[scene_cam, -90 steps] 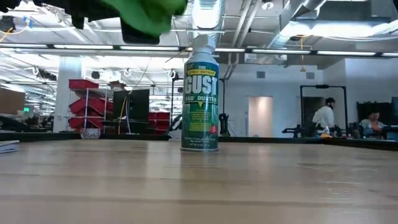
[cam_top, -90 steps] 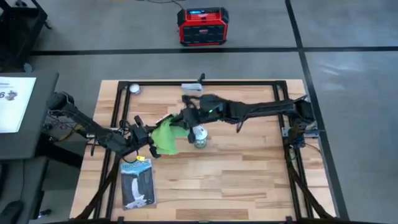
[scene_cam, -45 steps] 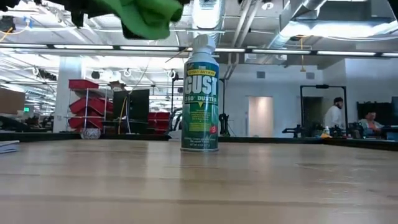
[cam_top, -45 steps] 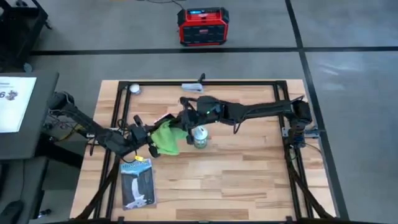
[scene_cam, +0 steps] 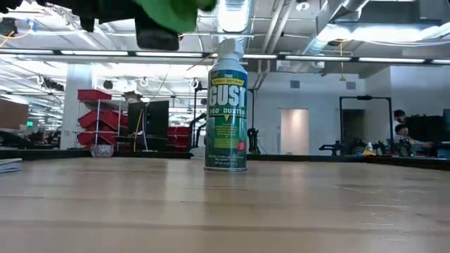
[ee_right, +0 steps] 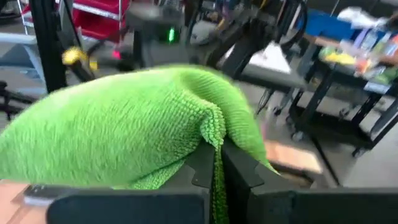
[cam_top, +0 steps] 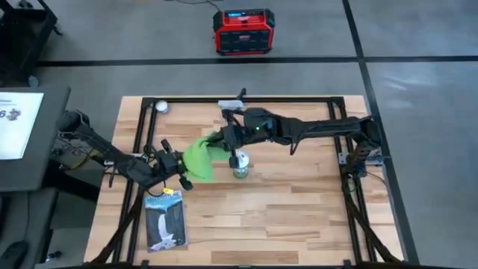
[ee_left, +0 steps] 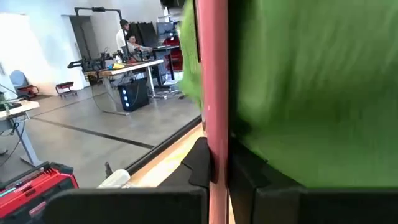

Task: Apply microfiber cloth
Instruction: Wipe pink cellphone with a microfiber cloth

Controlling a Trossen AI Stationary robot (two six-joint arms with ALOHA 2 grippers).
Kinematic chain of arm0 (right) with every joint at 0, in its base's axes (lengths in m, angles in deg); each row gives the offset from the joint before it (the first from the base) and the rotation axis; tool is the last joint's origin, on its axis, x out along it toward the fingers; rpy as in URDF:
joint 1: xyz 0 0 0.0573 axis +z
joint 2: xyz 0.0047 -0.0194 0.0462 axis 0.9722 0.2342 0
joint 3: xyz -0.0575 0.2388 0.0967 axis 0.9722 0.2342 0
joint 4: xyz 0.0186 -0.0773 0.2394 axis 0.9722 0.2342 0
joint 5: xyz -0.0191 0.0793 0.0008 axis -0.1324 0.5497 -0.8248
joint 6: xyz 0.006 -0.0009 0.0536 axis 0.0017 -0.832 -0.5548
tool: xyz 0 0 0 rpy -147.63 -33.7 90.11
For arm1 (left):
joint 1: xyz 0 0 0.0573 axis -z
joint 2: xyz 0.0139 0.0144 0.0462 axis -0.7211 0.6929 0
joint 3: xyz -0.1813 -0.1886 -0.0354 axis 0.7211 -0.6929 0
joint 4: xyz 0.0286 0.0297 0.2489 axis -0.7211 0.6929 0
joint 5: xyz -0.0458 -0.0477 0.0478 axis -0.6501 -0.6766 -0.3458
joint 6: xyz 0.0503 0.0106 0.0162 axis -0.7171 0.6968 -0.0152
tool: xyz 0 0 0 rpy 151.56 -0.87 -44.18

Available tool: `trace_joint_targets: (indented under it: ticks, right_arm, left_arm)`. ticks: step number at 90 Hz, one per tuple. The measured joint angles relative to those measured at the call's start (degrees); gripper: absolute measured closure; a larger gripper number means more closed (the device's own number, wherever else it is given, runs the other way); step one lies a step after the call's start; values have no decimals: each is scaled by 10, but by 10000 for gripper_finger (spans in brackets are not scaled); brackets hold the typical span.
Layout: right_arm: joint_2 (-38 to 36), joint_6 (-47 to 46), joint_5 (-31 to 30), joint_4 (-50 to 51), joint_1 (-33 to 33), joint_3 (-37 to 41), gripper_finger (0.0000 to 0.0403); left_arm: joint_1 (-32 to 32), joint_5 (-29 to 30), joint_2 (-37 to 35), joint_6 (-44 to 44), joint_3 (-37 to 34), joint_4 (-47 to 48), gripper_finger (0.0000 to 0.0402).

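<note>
The bright green microfiber cloth (cam_top: 199, 158) hangs in the air left of the table's middle, between my two grippers. My right gripper (cam_top: 225, 137) is shut on its far right end. My left gripper (cam_top: 179, 173) is below the cloth's near end, shut on a thin pink phone (ee_left: 217, 87) that shows edge-on in the left wrist view. The cloth (ee_left: 311, 93) hangs on both sides of the phone. In the low view the cloth (scene_cam: 172, 10) is at the top, above the table. My left gripper pinches the pink phone's lower edge (ee_left: 217, 163) between its two fingers (ee_left: 200, 165). The phone stands on edge, lifted clear of the table. My right gripper pinches a rumpled edge of the cloth (ee_right: 216, 144) between its two fingers (ee_right: 241, 169). The cloth bulges out beyond the fingers over the phone, clear of the table.
A green-and-white duster can (cam_top: 240, 163) stands upright just right of the cloth, under my right arm. A blue-grey booklet (cam_top: 166, 220) lies near the front left. A white ball (cam_top: 161, 106) and a pale object (cam_top: 231, 104) lie at the far edge.
My right gripper has gone a little toward the table's left and then back toward the far right, taking the cloth's held end with it. The cloth has bunched shorter across the phone, and its lower end now hangs higher. My left gripper has stayed in place.
</note>
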Motion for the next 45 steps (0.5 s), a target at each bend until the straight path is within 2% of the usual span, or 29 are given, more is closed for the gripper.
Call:
trace_joint_targets:
  ticks: [28,45]
  right_arm:
    - [1,-41,-1,-66,-2,90,403]
    - [1,-57,-1,-105,-2,114,403]
  left_arm:
    - [0,-1,0,-17,0,-10,400]
    - [0,-1,0,-19,0,-14,400]
